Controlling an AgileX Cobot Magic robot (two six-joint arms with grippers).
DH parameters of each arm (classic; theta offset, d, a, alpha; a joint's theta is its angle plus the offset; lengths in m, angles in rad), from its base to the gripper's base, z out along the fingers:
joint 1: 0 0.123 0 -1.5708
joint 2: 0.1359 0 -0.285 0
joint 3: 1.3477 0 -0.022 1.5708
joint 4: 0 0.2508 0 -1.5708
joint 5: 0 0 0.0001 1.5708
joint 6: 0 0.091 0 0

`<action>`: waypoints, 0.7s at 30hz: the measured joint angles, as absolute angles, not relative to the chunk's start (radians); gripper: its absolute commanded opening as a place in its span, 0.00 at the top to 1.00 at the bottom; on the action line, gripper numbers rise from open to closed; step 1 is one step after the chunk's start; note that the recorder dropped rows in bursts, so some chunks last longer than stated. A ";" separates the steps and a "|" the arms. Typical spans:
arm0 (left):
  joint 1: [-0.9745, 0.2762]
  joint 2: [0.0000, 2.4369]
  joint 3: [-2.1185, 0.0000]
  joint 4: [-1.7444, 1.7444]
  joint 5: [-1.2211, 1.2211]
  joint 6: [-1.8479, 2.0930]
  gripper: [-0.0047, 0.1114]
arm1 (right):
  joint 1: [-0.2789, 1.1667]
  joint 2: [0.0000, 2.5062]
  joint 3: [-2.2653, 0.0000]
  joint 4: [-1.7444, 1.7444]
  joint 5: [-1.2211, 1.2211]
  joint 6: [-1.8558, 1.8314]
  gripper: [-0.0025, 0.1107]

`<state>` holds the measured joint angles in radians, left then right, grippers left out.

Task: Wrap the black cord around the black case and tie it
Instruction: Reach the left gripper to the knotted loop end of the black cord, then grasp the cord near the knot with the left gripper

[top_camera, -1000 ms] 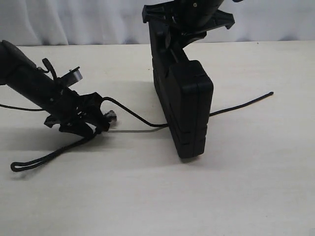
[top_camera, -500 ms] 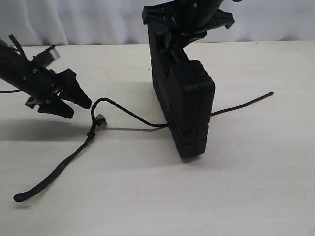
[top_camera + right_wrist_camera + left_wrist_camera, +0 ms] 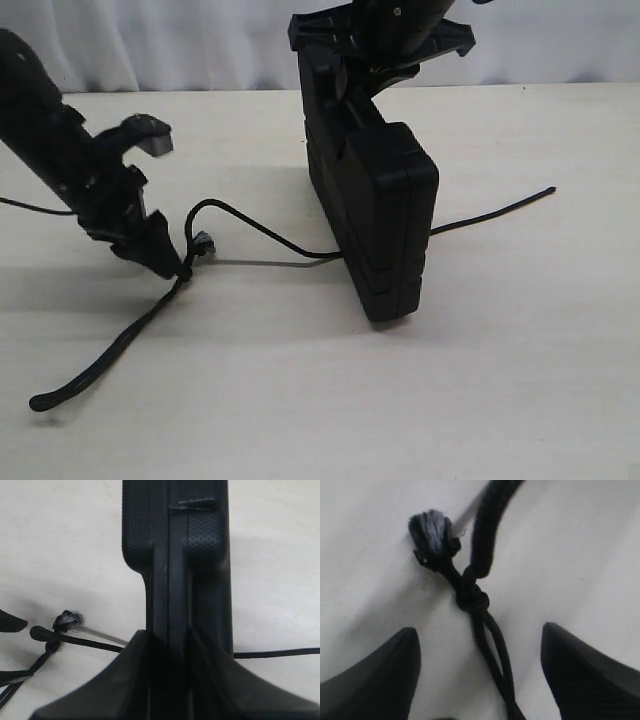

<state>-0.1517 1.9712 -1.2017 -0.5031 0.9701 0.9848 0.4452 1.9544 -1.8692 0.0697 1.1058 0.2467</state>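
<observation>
Your left gripper (image 3: 165, 262) hangs open over the cord (image 3: 255, 228), jaws either side of the knot (image 3: 470, 599), gripping nothing. Close off-centre and you likely pinch one strand only, or nudge the knot across the table (image 3: 520, 380). Pull hard and the case (image 3: 385, 220), stood on edge mid-table and clamped at its top by your right gripper (image 3: 169, 639), may twist or tip. Both wrist views show the knot between the jaws. The exterior view alone shows the cord's far end, right of the case.
</observation>
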 measured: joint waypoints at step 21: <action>-0.226 1.971 -1.083 -0.406 0.499 0.231 0.96 | 0.445 1.954 -1.869 0.070 1.112 0.244 0.94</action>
<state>-0.2264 1.9712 -1.0830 -0.4065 0.4991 0.2315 0.4452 1.9544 -1.8692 0.0697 1.1116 0.2443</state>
